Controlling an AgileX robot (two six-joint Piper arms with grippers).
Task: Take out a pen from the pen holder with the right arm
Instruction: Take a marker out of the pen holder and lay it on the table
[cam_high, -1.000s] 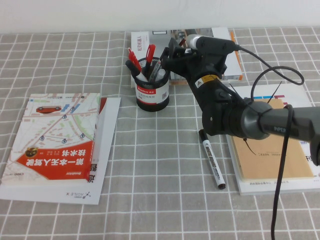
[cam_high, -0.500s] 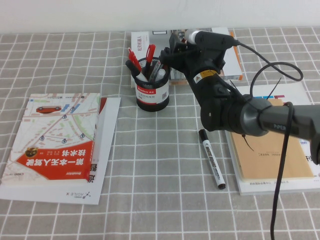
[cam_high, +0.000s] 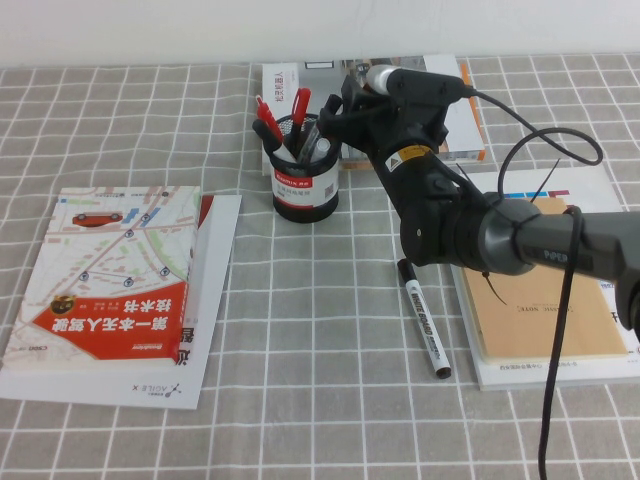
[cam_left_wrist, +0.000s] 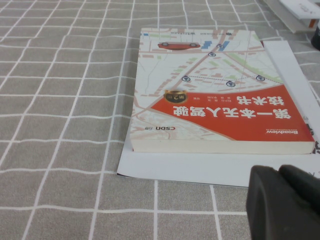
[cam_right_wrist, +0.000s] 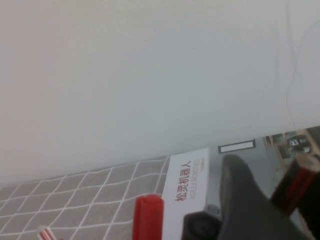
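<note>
Over the last second the right tool (cam_high: 330, 118), poised at the rim of the pen holder (cam_high: 305, 190), has edged slightly farther from the robot and a touch leftward.

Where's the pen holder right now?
High view: the pen holder stands far centre, right of the red book, with the right pincer over its rim. The left pincer is out of view.
</note>
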